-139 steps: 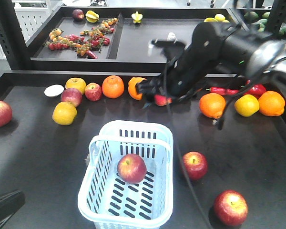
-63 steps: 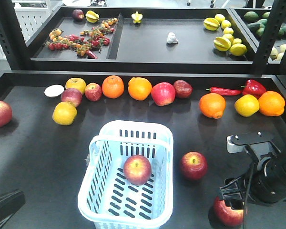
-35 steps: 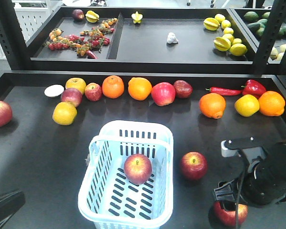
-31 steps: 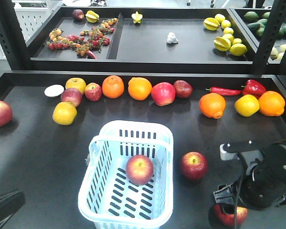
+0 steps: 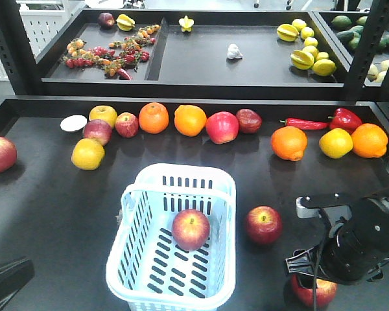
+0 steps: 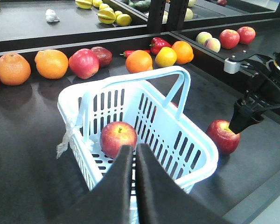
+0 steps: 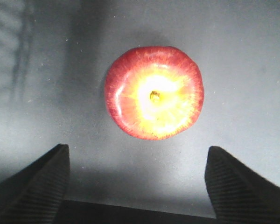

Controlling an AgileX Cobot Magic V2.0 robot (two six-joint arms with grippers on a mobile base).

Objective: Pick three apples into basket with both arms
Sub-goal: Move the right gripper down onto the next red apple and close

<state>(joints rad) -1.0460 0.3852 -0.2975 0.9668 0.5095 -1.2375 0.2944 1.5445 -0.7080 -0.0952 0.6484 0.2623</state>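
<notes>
The pale blue basket [image 5: 228, 253] stands at the table's near middle with one dark-red apple [image 5: 190, 229] inside. A second apple [image 5: 264, 224] lies on the table just right of it. A third apple [image 5: 314, 293] lies at the near right, partly hidden under my right gripper [image 5: 311, 271]. In the right wrist view that apple [image 7: 154, 92] sits stem-up just ahead of the right gripper [image 7: 137, 150], which is open, wider than the apple and apart from it. My left gripper [image 6: 134, 147] is shut on nothing, hovering off to the near left of the basket [image 6: 198, 156].
A row of oranges, apples, yellow fruit and red peppers [image 5: 340, 119] lines the back of the table. A large apple [image 5: 0, 154] lies far left, near a white disc [image 5: 73, 122]. Raised trays of fruit stand behind, and a black post [image 5: 376, 39] at the right.
My right arm swung from the back fruit row down to the near-right apple and has sunk lower over it. The apple in the basket rolled slightly right.
</notes>
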